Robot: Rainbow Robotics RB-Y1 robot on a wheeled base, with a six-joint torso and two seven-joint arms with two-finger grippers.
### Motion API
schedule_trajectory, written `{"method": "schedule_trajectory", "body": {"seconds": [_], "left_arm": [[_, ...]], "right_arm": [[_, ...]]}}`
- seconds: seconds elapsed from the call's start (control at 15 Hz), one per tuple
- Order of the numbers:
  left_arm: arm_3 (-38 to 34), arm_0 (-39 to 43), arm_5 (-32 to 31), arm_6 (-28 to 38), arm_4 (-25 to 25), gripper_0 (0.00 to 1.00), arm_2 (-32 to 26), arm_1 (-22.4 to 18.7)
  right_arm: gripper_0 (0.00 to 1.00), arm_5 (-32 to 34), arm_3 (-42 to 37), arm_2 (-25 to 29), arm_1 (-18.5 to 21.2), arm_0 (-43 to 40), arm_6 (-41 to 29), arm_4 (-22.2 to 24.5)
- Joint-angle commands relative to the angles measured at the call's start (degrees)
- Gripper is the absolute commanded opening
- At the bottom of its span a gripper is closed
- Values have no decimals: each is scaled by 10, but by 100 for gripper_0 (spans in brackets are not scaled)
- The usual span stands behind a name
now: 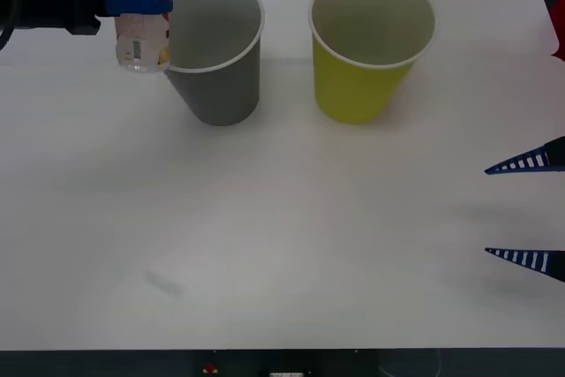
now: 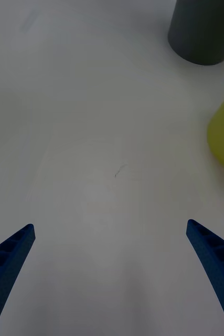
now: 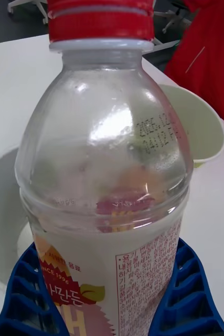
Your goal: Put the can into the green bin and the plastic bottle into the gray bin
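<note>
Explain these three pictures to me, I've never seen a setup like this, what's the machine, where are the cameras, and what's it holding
This is a two-armed robot at a white table. One camera looks down from above the arms; the two others sit on the wrists, looking past each arm's blue ribbed fingers.

On the table stand the gray bin and the green bin, both upright paper cups.

The left gripper is shut on the plastic bottle, holding it upright in the air, right beside the gray bin's rim. Its wrist camera shows the bottle close up, red cap on.

The right gripper waits open at the table's right side, holding nothing.
</note>
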State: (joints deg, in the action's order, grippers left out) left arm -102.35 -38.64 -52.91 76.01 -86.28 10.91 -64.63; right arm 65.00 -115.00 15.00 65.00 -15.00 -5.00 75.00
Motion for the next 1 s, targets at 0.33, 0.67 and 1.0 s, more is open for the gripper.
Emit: {"method": "schedule_trajectory", "body": {"seconds": [0.33,0.67,1.0], "left_arm": [[196,-191,3,-11,-51,0,137,85],[238,-217,4,-41,-43,78,162,97],[233,-217,0,-63,-39,100,162,98]], "right_arm": [[100,0,0,0,0,0,0,0],[100,0,0,0,0,0,0,0],[100,0,0,0,0,0,0,0]]}}
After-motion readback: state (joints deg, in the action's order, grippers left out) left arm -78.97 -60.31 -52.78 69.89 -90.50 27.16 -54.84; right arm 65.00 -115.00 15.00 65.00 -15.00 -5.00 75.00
